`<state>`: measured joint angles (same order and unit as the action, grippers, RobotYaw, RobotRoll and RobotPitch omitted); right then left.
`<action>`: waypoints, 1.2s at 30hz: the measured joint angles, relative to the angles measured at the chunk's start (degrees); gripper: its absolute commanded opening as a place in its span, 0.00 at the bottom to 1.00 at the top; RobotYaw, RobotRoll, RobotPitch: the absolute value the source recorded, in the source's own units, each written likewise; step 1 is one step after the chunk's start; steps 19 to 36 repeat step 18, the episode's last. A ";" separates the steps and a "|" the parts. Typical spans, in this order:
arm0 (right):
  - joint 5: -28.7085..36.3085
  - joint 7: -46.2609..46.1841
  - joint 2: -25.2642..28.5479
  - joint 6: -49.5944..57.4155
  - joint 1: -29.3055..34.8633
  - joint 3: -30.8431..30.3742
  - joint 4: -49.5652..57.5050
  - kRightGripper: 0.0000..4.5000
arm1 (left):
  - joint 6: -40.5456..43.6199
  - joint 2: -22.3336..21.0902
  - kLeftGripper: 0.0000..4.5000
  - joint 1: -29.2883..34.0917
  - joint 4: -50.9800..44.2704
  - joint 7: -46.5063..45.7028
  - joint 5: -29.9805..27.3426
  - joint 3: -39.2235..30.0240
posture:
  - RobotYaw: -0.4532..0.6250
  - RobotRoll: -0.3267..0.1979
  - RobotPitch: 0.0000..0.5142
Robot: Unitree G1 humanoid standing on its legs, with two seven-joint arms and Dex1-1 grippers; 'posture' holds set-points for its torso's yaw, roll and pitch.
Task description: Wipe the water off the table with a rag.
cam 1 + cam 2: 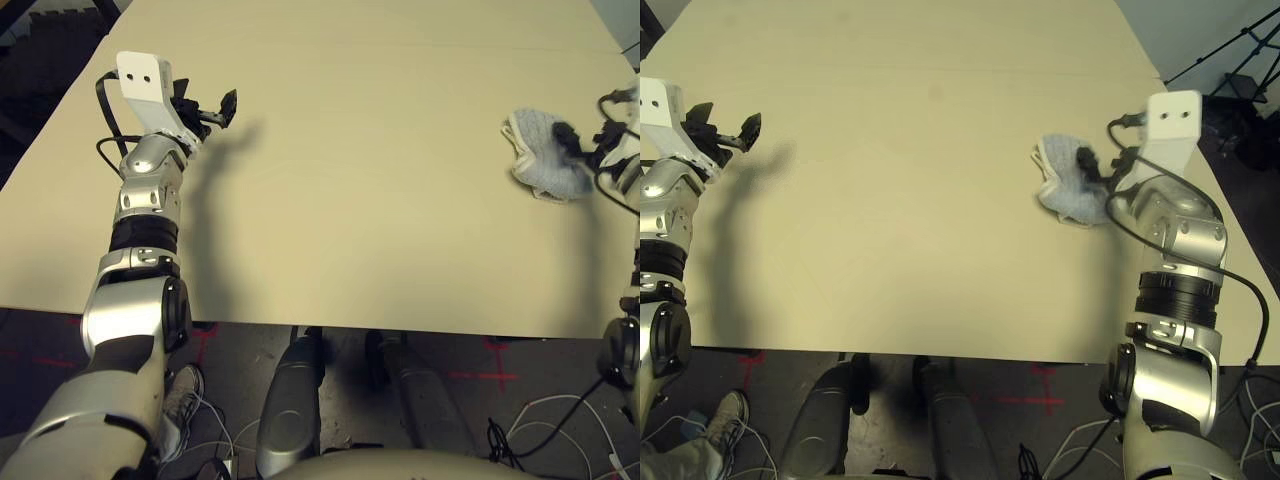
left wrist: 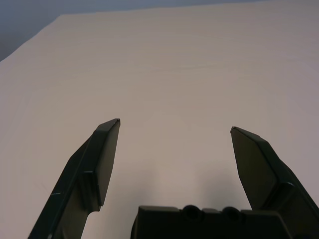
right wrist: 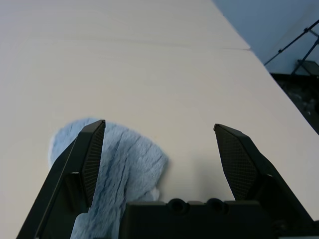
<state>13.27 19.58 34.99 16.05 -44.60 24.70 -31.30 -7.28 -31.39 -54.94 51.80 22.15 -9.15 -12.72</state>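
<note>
The rag (image 1: 1068, 180) lies bunched on the table (image 1: 920, 200) toward its right side, the right gripper (image 3: 159, 144) spread wide just over it — the left gripper (image 2: 174, 144) also spread, well apart above bare tabletop.

- Even, soft light falls on the worktop (image 1: 350, 200), with no glare (the surface is matte).
- A blurred shadow stretches from the left claw (image 1: 215, 110) down towards the near edge.
- In the wrist views, a dim shadow pools between each claw's fingers (image 2: 102, 159).
- The floor below is dark.
</note>
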 measured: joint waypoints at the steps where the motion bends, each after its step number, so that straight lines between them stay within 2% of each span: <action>1: 0.42 0.72 -0.41 -2.46 -0.01 0.29 -1.91 0.99 | -0.22 0.19 1.00 0.09 0.01 -0.29 -0.01 0.00 | 0.62 0.62 0.57; 9: 2.49 8.70 -0.91 -17.83 -1.67 0.59 -18.25 0.99 | -3.61 1.28 1.00 0.56 2.93 -4.32 0.05 -0.56 | 0.57 0.62 0.58; 15: 2.55 9.98 0.15 -24.43 -5.22 0.67 -25.74 0.99 | -5.03 1.50 1.00 0.29 5.98 -6.28 -0.03 -1.39 | 0.56 0.62 0.58; 18: 3.06 10.29 0.14 -25.88 -7.17 0.75 -26.69 0.99 | -5.60 1.72 1.00 -0.02 7.24 -6.46 -0.01 -1.52 | 0.55 0.62 0.57; 36: 3.06 10.29 0.14 -25.88 -7.17 0.75 -26.69 0.99 | -5.60 1.72 1.00 -0.02 7.24 -6.46 -0.01 -1.52 | 0.55 0.62 0.57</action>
